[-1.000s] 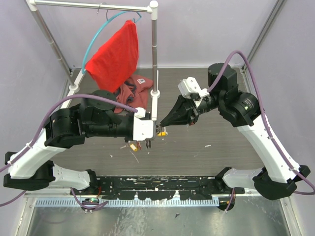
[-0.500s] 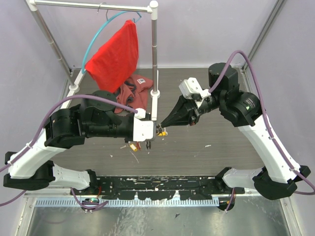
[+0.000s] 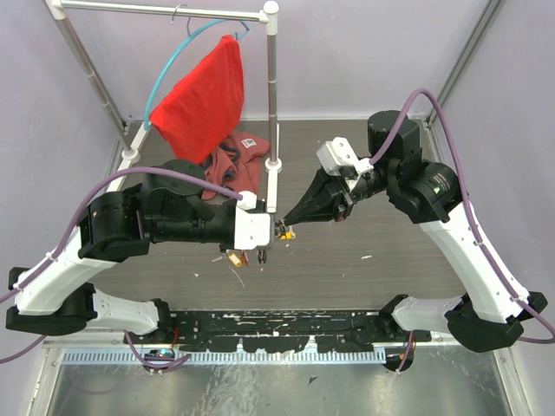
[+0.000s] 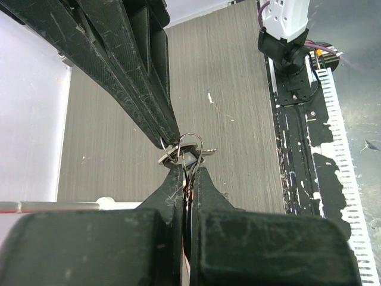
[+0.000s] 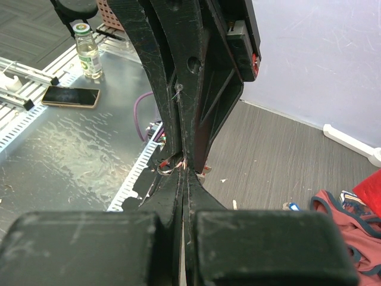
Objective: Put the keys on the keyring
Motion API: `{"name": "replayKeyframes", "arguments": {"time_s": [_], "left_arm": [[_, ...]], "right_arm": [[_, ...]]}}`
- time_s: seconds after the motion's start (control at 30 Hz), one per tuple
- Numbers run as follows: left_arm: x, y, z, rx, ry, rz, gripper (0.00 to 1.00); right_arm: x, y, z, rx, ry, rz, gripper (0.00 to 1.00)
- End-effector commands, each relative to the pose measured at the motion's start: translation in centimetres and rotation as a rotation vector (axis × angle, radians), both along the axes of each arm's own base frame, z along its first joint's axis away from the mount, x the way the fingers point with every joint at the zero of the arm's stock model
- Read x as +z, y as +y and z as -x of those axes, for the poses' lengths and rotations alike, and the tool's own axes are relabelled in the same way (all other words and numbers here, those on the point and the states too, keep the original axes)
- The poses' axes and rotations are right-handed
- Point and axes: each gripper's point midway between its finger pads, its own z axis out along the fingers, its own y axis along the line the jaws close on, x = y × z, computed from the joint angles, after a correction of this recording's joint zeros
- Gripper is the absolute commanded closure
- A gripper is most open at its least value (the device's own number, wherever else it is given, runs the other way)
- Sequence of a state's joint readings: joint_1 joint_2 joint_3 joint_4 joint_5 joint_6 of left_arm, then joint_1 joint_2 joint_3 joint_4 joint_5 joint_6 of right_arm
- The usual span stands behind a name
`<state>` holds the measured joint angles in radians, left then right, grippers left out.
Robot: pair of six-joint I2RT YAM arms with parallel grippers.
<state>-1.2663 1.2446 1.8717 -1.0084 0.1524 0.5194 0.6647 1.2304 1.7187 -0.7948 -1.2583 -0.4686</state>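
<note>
As the left gripper [image 4: 189,171] pinched the keyring [image 4: 190,136] upright above the table's [image 3: 390,251] middle, the right gripper [image 5: 184,173], tip to tip opposite it, was clamped on a silver key [image 4: 169,158] lying crosswise at the loop.

I count two black two-finger grippers, the left gripper [image 4: 190,173] and the right gripper [image 5: 185,176], and one thin silver wire ring [image 4: 190,140] at the left gripper's tips. One yellow-headed silver key [image 3: 286,232] shows beside the right gripper; the red-and-yellow bunch [image 3: 234,257] under the left gripper is too small to count. Beyond the left gripper, one hanging red cloth [image 3: 204,95] and one crumpled reddish garment [image 3: 238,152].
</note>
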Motion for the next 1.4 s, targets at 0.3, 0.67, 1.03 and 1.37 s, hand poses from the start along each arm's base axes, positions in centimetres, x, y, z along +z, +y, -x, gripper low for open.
{"name": "replayKeyframes", "arguments": {"time_s": [0.3, 0.67, 1.03, 1.37], "left_arm": [[1.7, 0.4, -0.6, 0.037, -0.03, 0.053, 1.0], [1.7, 0.4, -0.8, 0.047, -0.034, 0.054, 1.0], [2.0, 1.0, -0.3, 0.041, -0.016, 0.068, 1.0], [2.1, 1.9, -2.0, 0.151, -0.038, 0.092, 1.0]], "right_arm": [[2.4, -1.6, 3.2, 0.085, -0.048, -0.065, 0.99], [2.7, -2.0, 3.7, 0.088, -0.052, -0.071, 0.99], [2.5, -1.6, 1.8, -0.041, -0.082, -0.051, 0.99], [2.3, -1.4, 1.2, -0.065, -0.067, -0.031, 0.99]]}}
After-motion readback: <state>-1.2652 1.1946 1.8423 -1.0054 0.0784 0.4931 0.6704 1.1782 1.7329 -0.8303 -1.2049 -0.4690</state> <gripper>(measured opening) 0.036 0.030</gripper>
